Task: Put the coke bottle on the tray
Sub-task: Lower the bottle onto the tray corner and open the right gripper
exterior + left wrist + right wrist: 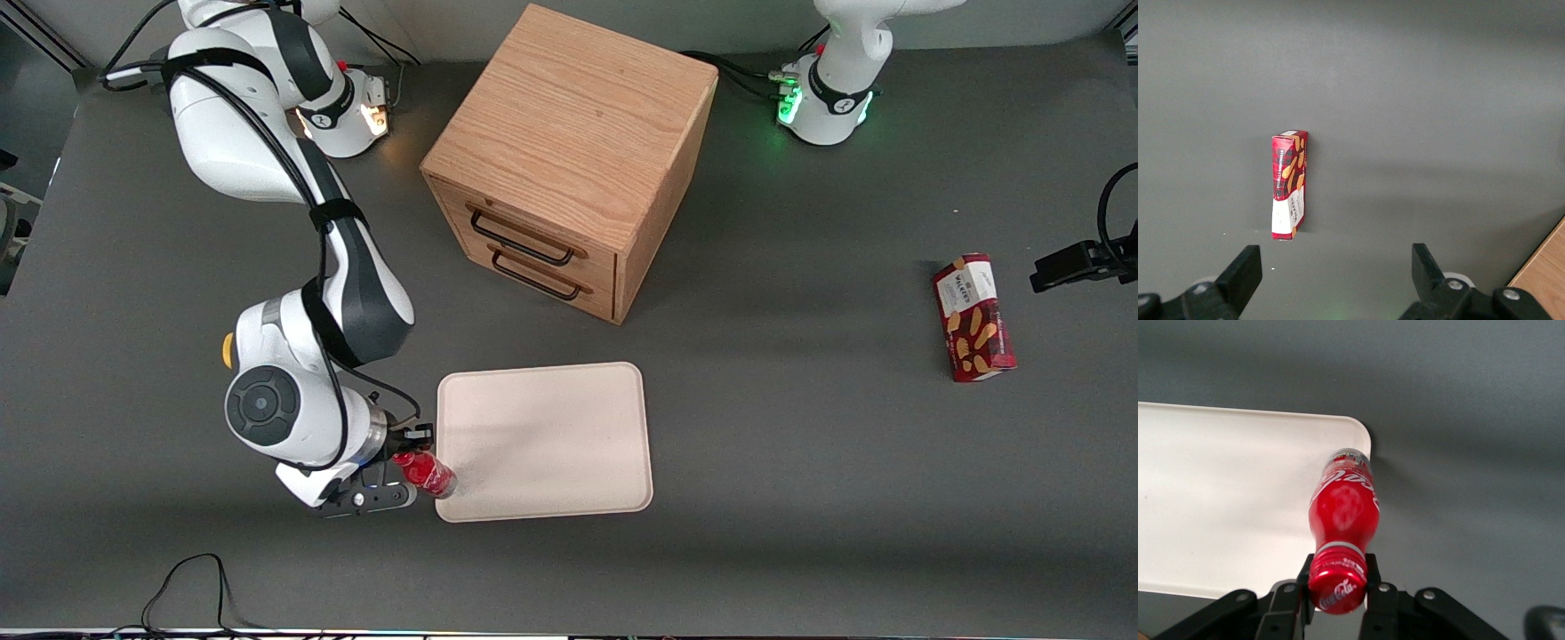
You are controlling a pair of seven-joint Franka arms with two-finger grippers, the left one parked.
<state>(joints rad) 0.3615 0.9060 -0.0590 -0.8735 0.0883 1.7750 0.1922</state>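
The coke bottle is a small red bottle with a red cap and white script logo. My right gripper is shut on its cap, holding it tilted. The bottle's base hangs over the corner of the tray that is nearest the front camera and toward the working arm's end. That tray is a large flat cream-white rectangle with rounded corners and a low rim, lying flat on the grey table.
A wooden two-drawer cabinet with black handles stands farther from the front camera than the tray. A red snack box lies toward the parked arm's end of the table. A black cable loops at the table's front edge.
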